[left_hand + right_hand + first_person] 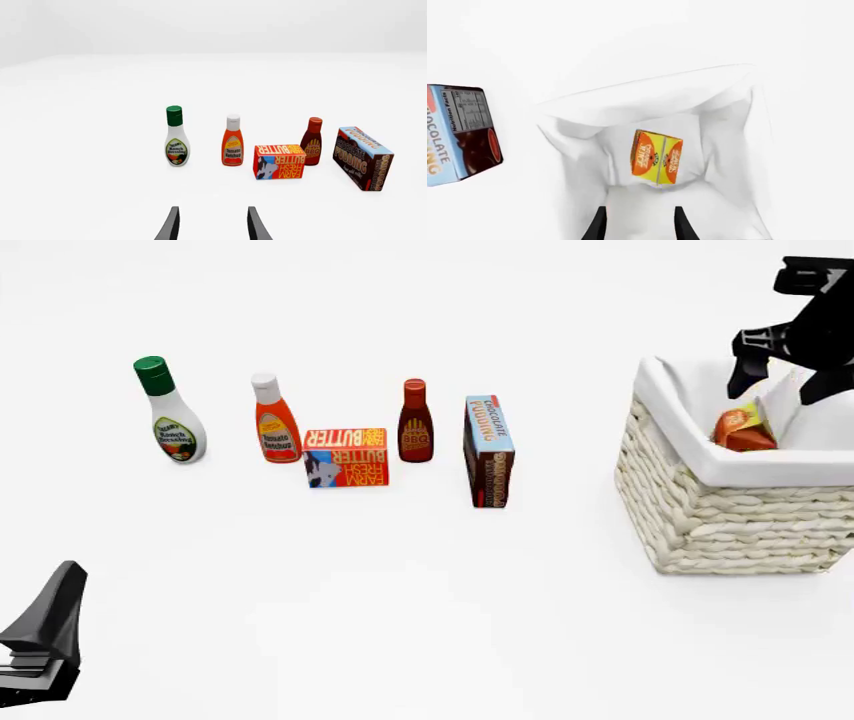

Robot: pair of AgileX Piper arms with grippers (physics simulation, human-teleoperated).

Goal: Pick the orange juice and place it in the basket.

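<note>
orange juice (742, 429) sits inside the basket (714, 515), directly beneath the right gripper (781, 382), whose fingers are spread apart, clear of the carton. left gripper (212, 225) is likewise parted and holding nothing, with the butter box (279, 161) ahead of it.

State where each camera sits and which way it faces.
Front: fixed above the arms' side, facing forward and down; both arms show, right gripper over the cream wicker basket.
Left wrist: low, facing the grocery row; open fingers.
Right wrist: looking down into the basket at the orange gable-top juice carton; fingers.
All three share the brown-and-blue pudding box.
</note>
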